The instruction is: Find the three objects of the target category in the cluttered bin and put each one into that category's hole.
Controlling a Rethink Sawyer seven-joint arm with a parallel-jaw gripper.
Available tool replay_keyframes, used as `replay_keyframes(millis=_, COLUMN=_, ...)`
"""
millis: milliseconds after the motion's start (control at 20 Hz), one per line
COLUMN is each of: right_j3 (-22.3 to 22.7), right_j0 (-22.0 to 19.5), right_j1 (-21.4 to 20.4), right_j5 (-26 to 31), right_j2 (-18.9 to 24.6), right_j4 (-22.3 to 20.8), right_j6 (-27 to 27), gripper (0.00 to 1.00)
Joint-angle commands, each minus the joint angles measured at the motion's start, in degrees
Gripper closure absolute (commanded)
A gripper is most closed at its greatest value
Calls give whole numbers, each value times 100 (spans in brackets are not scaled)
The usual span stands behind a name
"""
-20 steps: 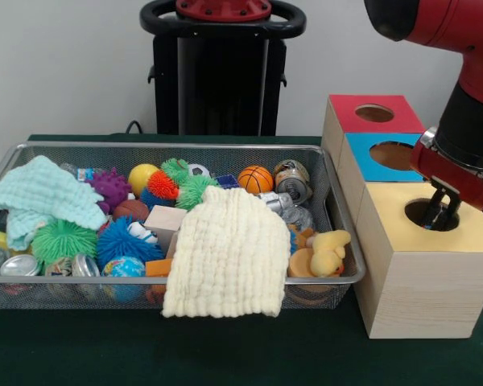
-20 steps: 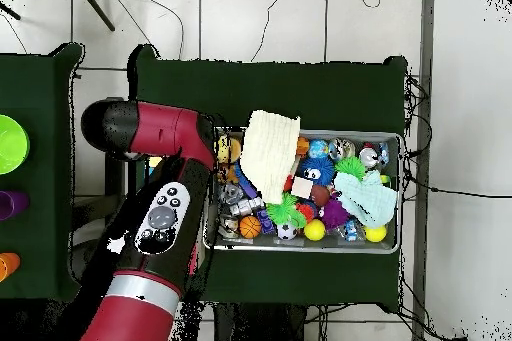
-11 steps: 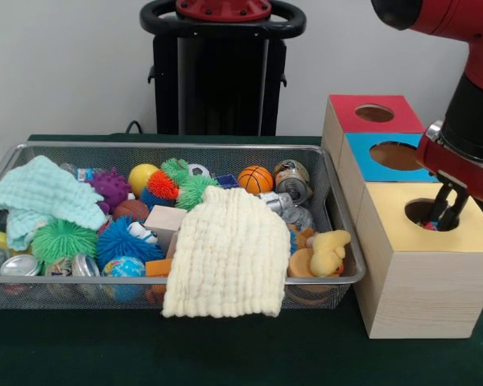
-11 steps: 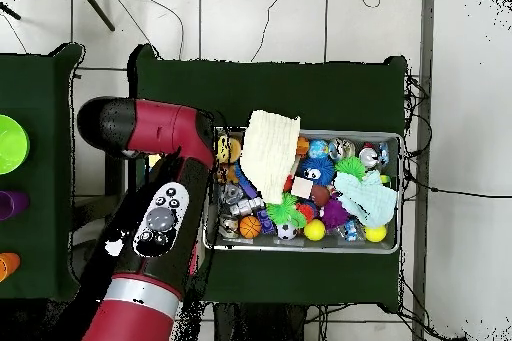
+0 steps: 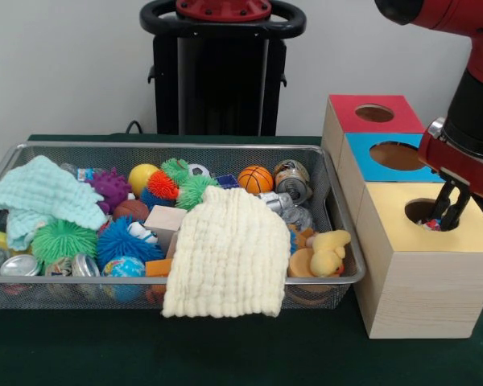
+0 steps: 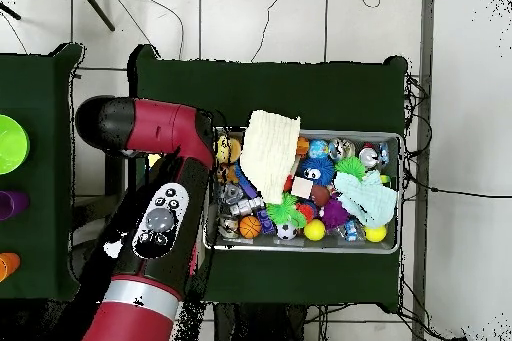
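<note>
Hand (image 5: pixel 450 211) above yellow box's hole (image 5: pixel 431 214), small object (image 5: pixel 432 225) just below

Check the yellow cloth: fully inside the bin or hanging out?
Hanging out. The yellow cloth drapes over the bin's near rim, its lower edge below the rim.

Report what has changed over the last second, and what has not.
The gripper has barely moved, its fingers still in the hole of the yellow-topped box, beside a small colourful object just inside the hole. The mesh bin, its toys and both cloths lie as before.
</note>
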Motion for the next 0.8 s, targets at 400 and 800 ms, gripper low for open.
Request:
replay_keyframes(millis=400, right_j3=289, right_j0=-193, right_j1=-184, right_j5=682, right_j2=295, right_j4=-35, right_j6=1160, gripper=100)
replay_keyframes(millis=800, right_j3=351, right_j0=-235, right_j1=-212, right_j5=679, right_j2=301, right_j4=-45, right_j6=1102, gripper=100)
